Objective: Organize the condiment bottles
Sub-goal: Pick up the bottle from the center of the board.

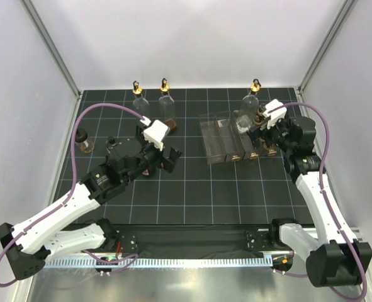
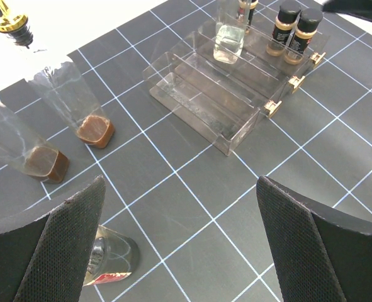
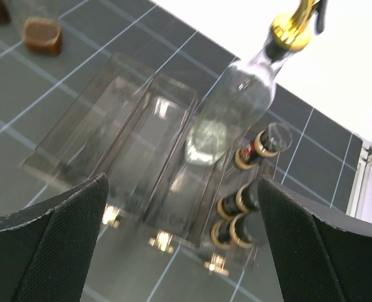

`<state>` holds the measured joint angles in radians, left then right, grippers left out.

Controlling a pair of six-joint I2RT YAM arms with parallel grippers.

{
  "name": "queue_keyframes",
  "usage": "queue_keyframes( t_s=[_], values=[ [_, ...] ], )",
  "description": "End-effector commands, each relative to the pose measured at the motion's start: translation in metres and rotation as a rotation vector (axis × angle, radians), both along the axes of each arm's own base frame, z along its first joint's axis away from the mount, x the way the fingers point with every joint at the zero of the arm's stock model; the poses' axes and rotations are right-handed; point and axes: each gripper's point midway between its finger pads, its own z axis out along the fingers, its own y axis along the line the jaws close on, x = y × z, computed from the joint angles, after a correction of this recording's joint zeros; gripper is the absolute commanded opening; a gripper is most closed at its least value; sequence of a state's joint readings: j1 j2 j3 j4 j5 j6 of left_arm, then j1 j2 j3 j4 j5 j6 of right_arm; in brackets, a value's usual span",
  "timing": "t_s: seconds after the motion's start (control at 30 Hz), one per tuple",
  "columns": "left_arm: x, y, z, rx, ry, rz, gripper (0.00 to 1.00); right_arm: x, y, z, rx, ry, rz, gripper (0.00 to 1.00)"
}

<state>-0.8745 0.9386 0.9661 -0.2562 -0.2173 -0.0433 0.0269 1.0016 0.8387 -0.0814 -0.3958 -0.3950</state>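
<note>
Sorting underway: right gripper [image 3: 182, 195], fingers spread, beside tall clear gold-pourer bottle [image 3: 236, 107] standing in clear plastic divided rack [image 3: 104, 126]; left gripper [image 2: 179, 211], fingers also spread and empty, probably next reaches for loose brown-bottomed clear bottle [image 2: 85, 113].

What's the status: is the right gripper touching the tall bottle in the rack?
Apart. The right wrist view shows the right gripper open, with bare clear rack visible between the left finger and the tall bottle.
</note>
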Motion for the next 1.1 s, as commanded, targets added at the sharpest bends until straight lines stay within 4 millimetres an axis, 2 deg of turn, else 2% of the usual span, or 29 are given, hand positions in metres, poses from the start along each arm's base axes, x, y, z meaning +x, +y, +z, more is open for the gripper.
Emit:
queue_keyframes(
  t_s=[0.0,0.2,0.37,0.53,0.73,1.07],
  values=[
    [0.006,0.000,0.009,-0.029,-0.028,0.017,1.00,-0.027,0.005,-0.013,-0.046,0.063,0.057,1.00],
    [0.007,-0.001,0.008,-0.029,-0.022,0.020,1.00,-0.049,0.009,-0.011,-0.073,0.068,0.109,1.00],
    [0.008,0.001,0.008,-0.033,-0.018,0.032,1.00,-0.064,0.021,-0.009,-0.050,0.075,0.188,1.00],
    [0.015,0.004,0.014,-0.062,-0.004,0.048,1.00,-0.073,0.024,-0.017,-0.051,0.075,0.227,1.00],
    [0.036,0.017,0.023,-0.131,0.033,0.104,1.00,-0.079,0.023,-0.023,-0.031,0.081,0.248,1.00],
    [0.066,0.024,0.037,-0.247,0.112,0.169,1.00,-0.085,0.029,-0.028,-0.016,0.095,0.291,1.00]
  ],
)
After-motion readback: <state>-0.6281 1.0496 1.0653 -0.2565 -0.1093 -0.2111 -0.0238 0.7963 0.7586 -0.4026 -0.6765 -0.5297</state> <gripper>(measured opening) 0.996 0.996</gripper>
